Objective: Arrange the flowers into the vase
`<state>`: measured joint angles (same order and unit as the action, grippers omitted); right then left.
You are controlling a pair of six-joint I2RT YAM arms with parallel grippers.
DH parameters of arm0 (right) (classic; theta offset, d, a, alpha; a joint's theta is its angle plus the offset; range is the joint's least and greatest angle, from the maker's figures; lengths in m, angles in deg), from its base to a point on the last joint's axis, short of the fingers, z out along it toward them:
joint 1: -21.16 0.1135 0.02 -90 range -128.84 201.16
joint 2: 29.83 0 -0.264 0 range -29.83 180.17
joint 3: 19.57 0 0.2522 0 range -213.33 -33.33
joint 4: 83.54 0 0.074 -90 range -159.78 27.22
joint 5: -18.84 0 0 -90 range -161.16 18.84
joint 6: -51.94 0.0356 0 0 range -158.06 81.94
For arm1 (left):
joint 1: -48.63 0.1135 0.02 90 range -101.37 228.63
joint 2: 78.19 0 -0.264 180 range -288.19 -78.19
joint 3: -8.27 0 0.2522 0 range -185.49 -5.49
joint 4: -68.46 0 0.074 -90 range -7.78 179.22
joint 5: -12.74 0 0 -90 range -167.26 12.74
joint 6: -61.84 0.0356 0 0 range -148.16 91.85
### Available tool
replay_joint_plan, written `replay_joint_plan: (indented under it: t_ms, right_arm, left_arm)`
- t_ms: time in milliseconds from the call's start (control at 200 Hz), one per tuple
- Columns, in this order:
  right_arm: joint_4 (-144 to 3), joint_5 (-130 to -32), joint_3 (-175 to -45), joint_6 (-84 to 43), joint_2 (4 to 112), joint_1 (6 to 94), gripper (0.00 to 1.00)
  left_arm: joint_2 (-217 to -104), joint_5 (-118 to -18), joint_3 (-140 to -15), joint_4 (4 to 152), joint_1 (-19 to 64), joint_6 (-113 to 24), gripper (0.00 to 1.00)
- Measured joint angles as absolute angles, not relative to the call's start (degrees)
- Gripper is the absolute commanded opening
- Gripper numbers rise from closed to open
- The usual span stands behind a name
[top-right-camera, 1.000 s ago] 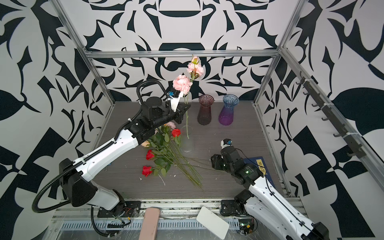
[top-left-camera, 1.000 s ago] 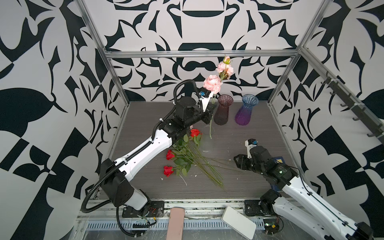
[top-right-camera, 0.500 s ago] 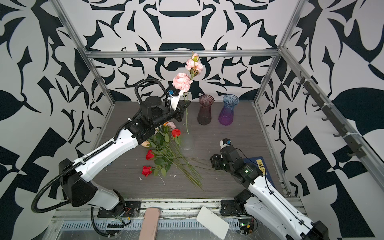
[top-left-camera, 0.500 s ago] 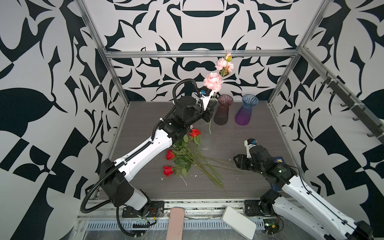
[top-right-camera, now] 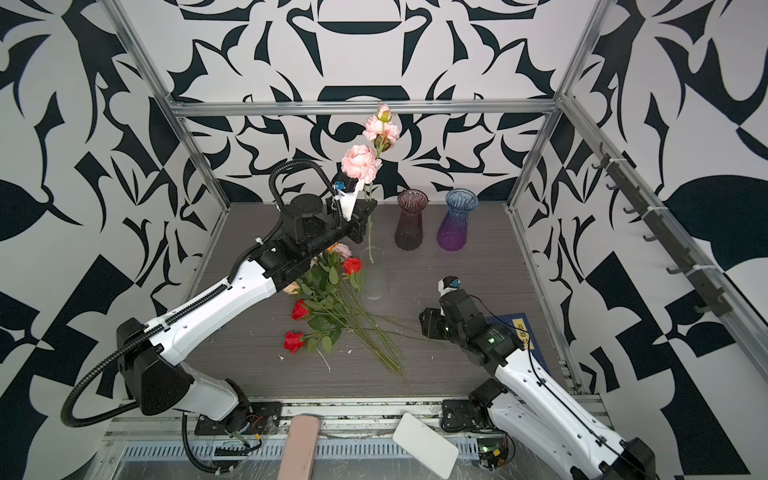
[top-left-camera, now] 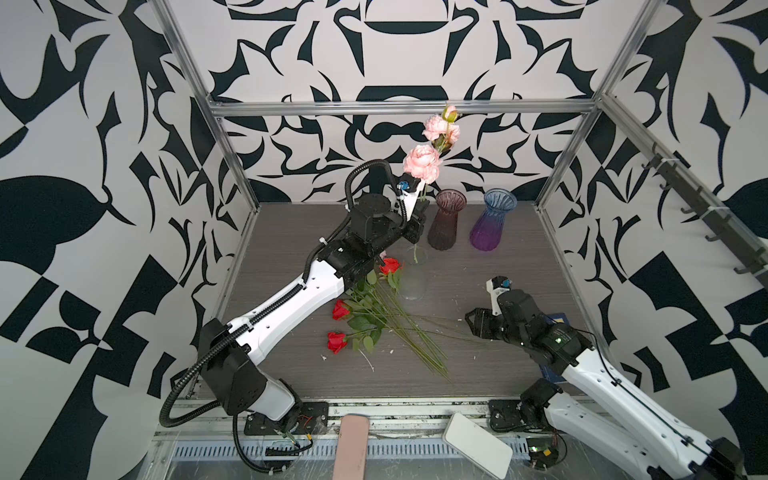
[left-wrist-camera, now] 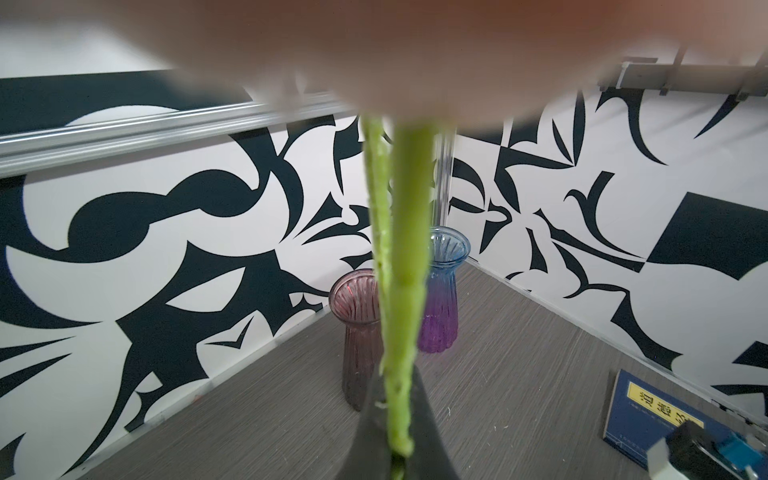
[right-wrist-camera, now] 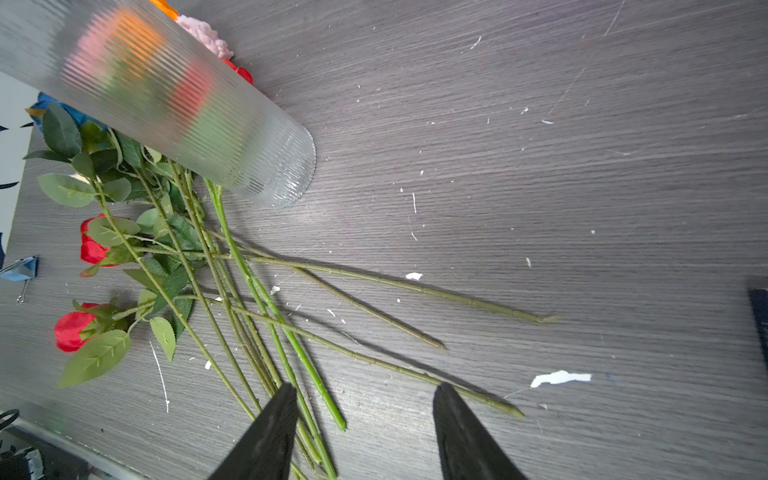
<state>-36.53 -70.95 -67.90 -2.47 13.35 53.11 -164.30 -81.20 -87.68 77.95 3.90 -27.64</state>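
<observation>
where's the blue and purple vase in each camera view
Top view: blue and purple vase far back, right of centre.
Top view: the vase in the same place, far back.
Left wrist: behind the held green stem.
Right wrist: not in it.
Shared landmark: the plum vase beside it.

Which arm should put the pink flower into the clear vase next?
Left. Left gripper is shut on the pink flower stem, upright over the clear vase; right gripper hangs open and empty beside the loose stems.
</observation>
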Motion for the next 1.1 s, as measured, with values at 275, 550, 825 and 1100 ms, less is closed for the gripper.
replay_joint_plan:
  t_ms: [275, 550, 825, 1100]
  right_arm:
    - [-36.6, -71.0, -67.9, -2.5, 13.3, 53.1, 0.56]
    - [-36.6, -71.3, -67.9, -2.5, 13.3, 53.0, 0.56]
    - [-37.7, -73.2, -67.9, -2.5, 15.8, 53.0, 0.57]
    - [-43.9, -82.7, -67.9, -2.4, 28.2, 53.0, 0.57]
  left_arm:
    - [-164.3, -82.2, -85.5, 79.7, 3.3, -29.5, 0.64]
    - [-160.8, -83.3, -79.6, 84.4, 3.0, -35.5, 0.7]
    - [-149.4, -91.3, -65.0, 86.5, 3.6, -45.7, 0.82]
    - [-139.8, -96.6, -55.5, 95.3, 9.7, -66.8, 0.99]
